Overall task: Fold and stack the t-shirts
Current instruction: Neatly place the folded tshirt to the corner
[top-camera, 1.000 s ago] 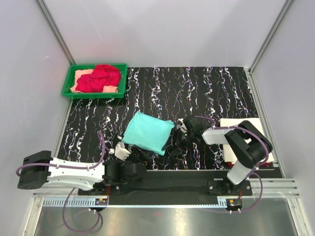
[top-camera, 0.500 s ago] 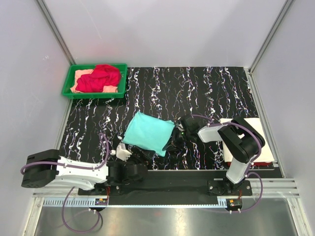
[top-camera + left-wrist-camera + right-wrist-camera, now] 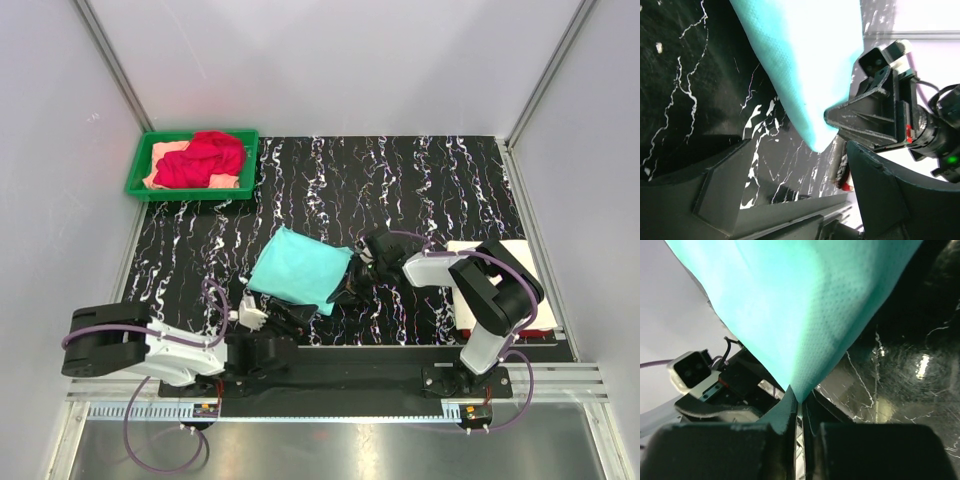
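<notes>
Pinching the mint-teal t-shirt (image 3: 300,268) by its near corner
Left claw (image 3: 801,146) gapes wide just beside that corner; right claw (image 3: 799,402) is clamped on it. Cloth runs far-left across the counter (image 3: 420,190); the cream-white t-shirt (image 3: 470,248) lies rightward, nearer the right claw.

Mint-teal t-shirt (image 3: 805,315): matt cloth, fine dimpled knit. Red t-shirt (image 3: 205,158): soft matt cloth. Tabletop (image 3: 430,180): black, white-veined, glossy, reflecting light. Green tray (image 3: 190,191): smooth, probably plastic.

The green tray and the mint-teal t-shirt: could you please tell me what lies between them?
Nothing lies there. Between the green tray and the mint-teal t-shirt only bare black marbled tabletop shows, seen in the top external view.
</notes>
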